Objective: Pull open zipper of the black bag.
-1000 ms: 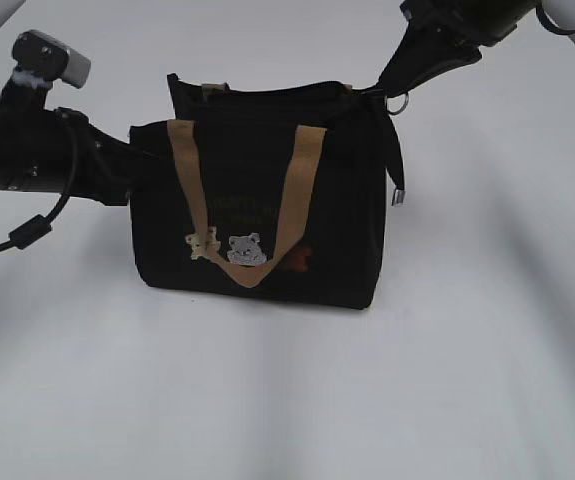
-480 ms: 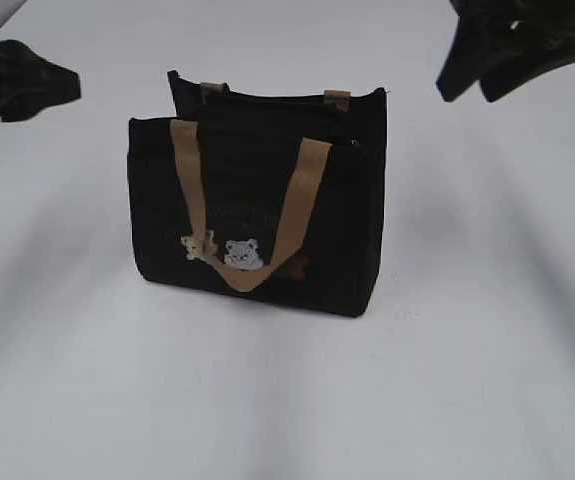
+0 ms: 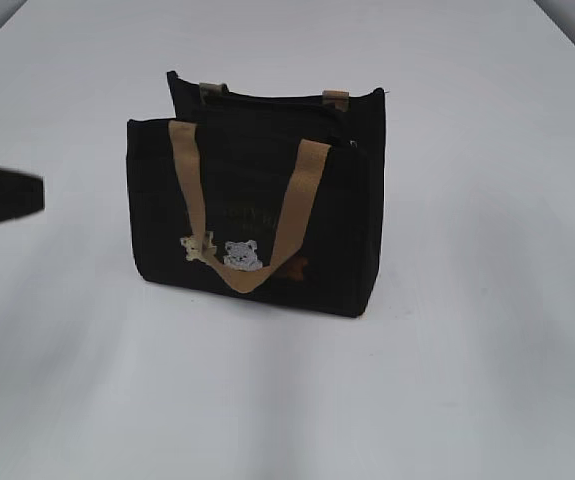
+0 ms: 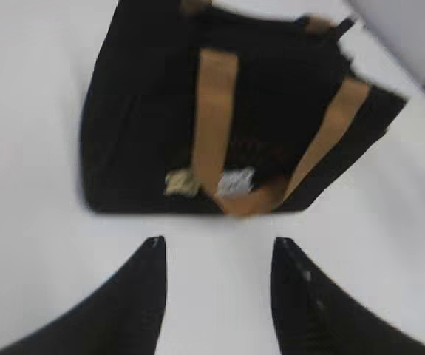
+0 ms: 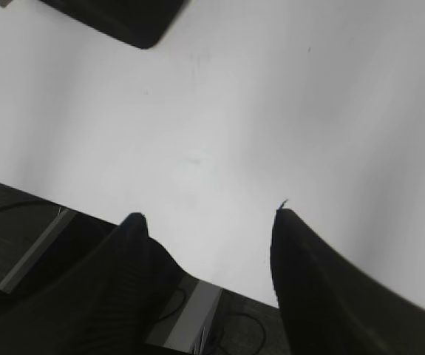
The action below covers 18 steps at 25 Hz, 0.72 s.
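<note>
We count one black bag (image 3: 257, 210) on one white table (image 3: 467, 380), with two tan handles (image 3: 292, 205), three bear patches (image 3: 242, 252), and two grippers (image 4: 216, 248).

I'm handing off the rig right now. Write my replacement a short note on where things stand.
Left gripper: open, empty, short of the black bag, pointing at its front.
Right gripper: open, empty, over bare table beside a bag corner.
The bag stands upright mid-table, tan handle draped down its front.
Done: the top looks parted, so the zipper seems pulled open.
Left: confirm the opening; the pull ring isn't clear.
</note>
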{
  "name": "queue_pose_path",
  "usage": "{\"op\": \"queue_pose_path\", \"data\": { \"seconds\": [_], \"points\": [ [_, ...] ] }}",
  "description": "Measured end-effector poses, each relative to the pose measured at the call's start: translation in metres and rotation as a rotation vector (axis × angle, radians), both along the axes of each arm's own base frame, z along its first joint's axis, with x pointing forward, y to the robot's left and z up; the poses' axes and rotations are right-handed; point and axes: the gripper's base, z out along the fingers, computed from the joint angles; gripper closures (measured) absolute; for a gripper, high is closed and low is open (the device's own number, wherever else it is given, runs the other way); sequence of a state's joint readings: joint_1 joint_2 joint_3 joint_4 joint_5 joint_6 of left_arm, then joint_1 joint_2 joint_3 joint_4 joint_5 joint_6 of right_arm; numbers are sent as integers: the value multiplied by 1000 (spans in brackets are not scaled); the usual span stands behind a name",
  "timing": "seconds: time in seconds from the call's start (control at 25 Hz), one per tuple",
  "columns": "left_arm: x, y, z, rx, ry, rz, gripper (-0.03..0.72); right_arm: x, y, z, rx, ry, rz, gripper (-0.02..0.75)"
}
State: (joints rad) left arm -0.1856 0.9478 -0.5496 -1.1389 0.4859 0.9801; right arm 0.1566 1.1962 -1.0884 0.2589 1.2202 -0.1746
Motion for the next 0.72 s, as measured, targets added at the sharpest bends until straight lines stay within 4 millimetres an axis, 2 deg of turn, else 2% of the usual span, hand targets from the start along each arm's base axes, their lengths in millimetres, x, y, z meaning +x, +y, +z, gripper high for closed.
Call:
{"op": "queue_pose_path", "data": {
  "seconds": [0.16,0.24,0.36,0.44,0.52,0.72],
  "points": [
    [-15,16,-22,239,240,47,363,-41,-7,11,17,-87,-9,323],
    [-22,31,-30,367,360,143,369,-57,-9,18,30,-139,-22,323],
    [-37,47,-27,426,432,295,372,-74,-12,26,46,-196,-37,326],
    [-58,52,-13,375,360,344,377,-94,-16,29,44,-256,-43,335],
    [-77,56,-1,319,280,385,381,-110,-22,20,9,-280,-48,344],
    [-132,72,19,249,11,462,384,-145,-38,-28,-107,-282,-64,351]
  ]
}}
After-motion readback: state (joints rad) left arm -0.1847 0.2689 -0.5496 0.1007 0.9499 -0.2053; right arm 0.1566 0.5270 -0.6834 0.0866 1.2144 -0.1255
